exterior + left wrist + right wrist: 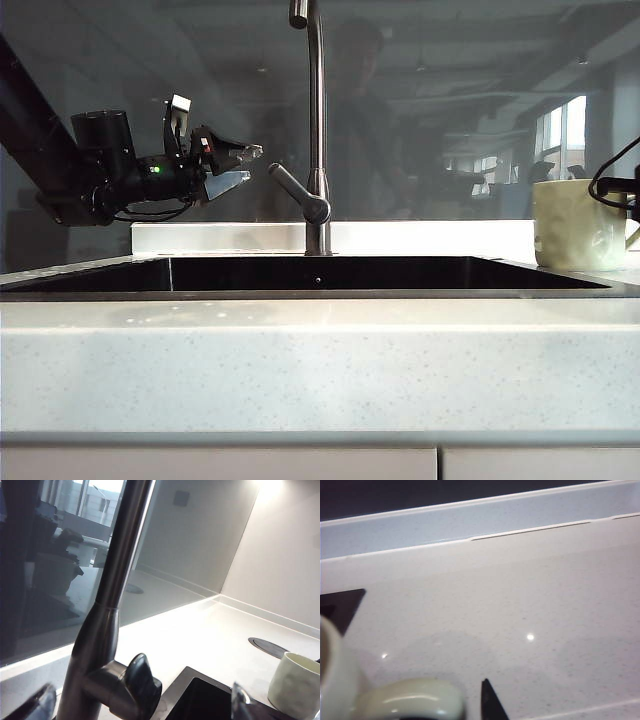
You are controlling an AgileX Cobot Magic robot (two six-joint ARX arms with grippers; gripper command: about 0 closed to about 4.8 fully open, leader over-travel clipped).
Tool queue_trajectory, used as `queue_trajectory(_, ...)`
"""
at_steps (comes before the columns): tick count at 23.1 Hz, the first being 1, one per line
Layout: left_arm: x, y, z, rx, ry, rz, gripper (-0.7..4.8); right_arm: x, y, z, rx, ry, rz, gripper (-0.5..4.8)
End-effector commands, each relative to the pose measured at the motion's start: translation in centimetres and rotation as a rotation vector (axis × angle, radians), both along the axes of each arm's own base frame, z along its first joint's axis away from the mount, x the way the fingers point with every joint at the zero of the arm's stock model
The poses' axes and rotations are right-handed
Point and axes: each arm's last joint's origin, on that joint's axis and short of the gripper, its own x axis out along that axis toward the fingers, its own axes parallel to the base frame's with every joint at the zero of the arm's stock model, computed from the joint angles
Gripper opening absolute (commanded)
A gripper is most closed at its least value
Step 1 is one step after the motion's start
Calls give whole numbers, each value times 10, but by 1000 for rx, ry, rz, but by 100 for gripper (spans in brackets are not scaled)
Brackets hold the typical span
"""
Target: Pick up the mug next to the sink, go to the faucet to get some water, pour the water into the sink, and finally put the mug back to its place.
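Mug (578, 225): stands upright on the surface (300, 370), just beside the sink's end on the exterior view's right edge, well apart from the faucet. Cream, faintly dimpled; nothing shows whether it holds water.

Mug handle (410, 698): close under the right wrist camera, with one dark fingertip (490, 702) just beside it.

Right tool: barely in frame; only cabling shows at the exterior view's right edge, near the mug. One finger visible, the other hidden; the gripper is mostly closed, but I cannot tell whether it touches the handle.

Left tool (232, 167): held in the air to the left of the faucet, fingers spread wide and grasping nothing, pointing toward the lever.

Faucet (316, 130): tall steel gooseneck at the back of the basin; lever (297, 192) angled out toward the left tool. No stream visible.

Sink (300, 293): dark inside; contents not discernible.

Step in hand (judgement): the mug rests on the surface beside the sink, either at pickup or at put-back.

Advice: if gripping, centre the handle between both fingers before clenching, then lift straight up. If releasing, spread fully and back away along the handle's line, so the mug is not dragged or tipped toward the basin.

Risk (judgement): glazed ceramic may slip in a shallow pinch.
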Motion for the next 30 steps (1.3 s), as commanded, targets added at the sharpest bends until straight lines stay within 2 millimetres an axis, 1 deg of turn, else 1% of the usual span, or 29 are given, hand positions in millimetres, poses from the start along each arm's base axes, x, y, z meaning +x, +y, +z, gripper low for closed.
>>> queue_trajectory(1, -1, 1, 5, -1, -18, -3, 479, 0, -4, 5, -1, -25, -17, 128)
queue_trajectory(6, -1, 1, 5, -1, -19, -2, 479, -3, -7, 7, 3, 2, -29, 127)
queue_trajectory(8, -1, 1, 5, -1, -18, -2, 479, -6, -7, 10, 8, 23, -27, 127)
queue_trajectory(13, -1, 1, 5, -1, -18, -3, 479, -10, -6, 18, 4, 0, -22, 127)
queue_trajectory(18, -1, 1, 5, -1, -18, -3, 479, -12, -5, 16, 12, 42, -21, 127)
queue_trajectory(23, -1, 1, 5, 0, -18, -6, 479, -13, -4, 15, 28, 71, 30, 127)
queue_trajectory(27, -1, 1, 5, 2, -18, -9, 479, -17, -2, 21, 32, 79, 43, 127)
queue_trajectory(29, -1, 1, 5, 2, -18, -9, 479, -21, -2, 27, 32, 77, 43, 127)
queue_trajectory(30, -1, 1, 5, 2, -17, -10, 479, -25, -1, 34, 31, 75, 43, 127)
